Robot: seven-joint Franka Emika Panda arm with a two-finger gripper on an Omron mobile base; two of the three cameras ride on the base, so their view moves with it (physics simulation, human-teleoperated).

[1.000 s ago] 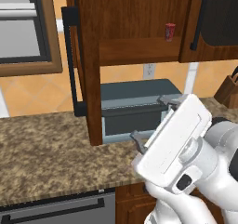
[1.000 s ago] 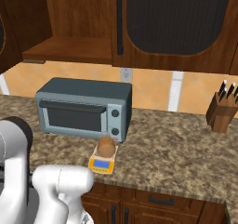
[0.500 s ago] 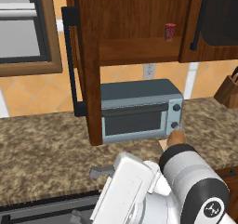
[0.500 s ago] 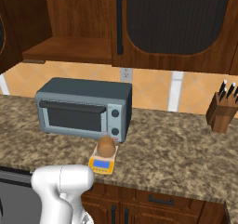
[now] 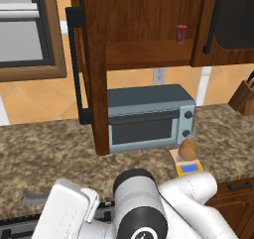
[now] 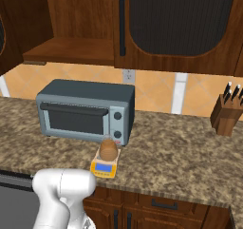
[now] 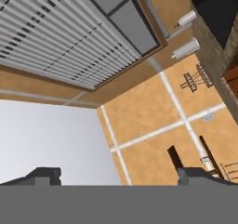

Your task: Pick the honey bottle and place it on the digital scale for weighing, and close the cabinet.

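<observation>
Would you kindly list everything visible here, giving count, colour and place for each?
Honey bottle: one, amber-tan, standing on the scale.
Digital scale: one, yellow-orange front, on the counter before the toaster oven.
Cabinet: one, dark brown, on the wall, door open.
Red can: one, on the cabinet shelf.
Toaster oven: one, grey, on the counter under the cabinet.
Knife block: one, brown, counter's right end.
Counter: one, speckled brown granite.
Gripper: one, dark fingers apart, nothing between them.

toaster oven (image 6: 85, 110): on counter (image 6: 180, 152) | knife block (image 6: 226, 115): right | red can (image 5: 181, 34): on shelf
</observation>
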